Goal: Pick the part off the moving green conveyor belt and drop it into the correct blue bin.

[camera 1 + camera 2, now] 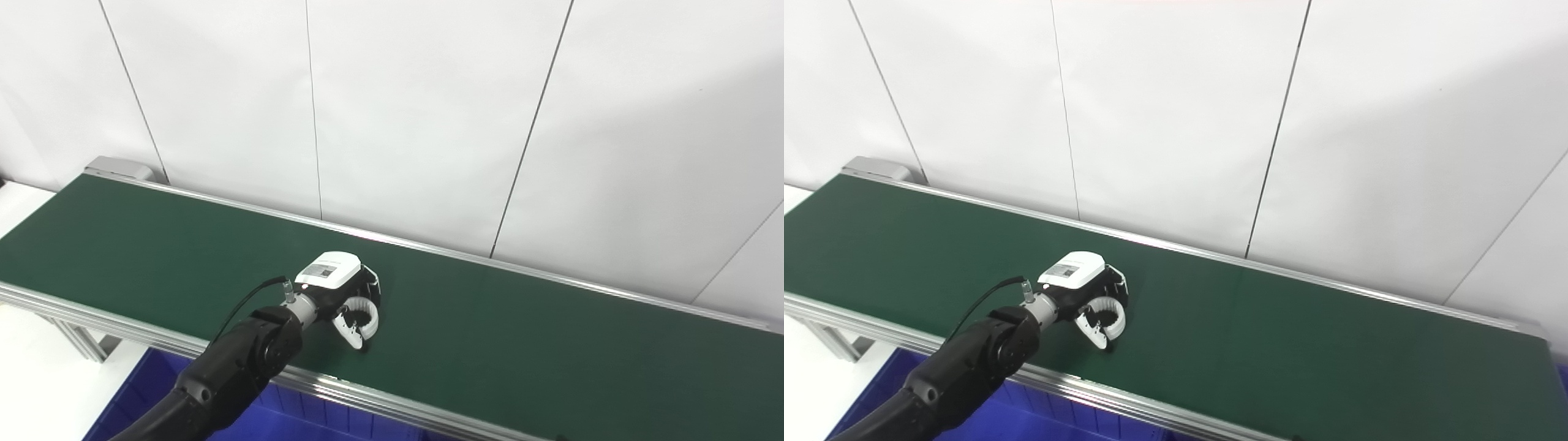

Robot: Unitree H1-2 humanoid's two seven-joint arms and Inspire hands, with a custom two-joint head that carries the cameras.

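One hand only is in view: the left hand [346, 297], reaching over the near rail onto the green conveyor belt [551, 343]. Its fingers [361, 318] are curled down to the belt, and I cannot tell if a part is under them; no part shows anywhere else on the belt. Whether the hand holds something or is closed on nothing stays unclear. The blue bin [288, 419] lies just below the near rail, directly behind the hand toward the robot, so the way back is short. To the right the belt surface shows nothing on it.
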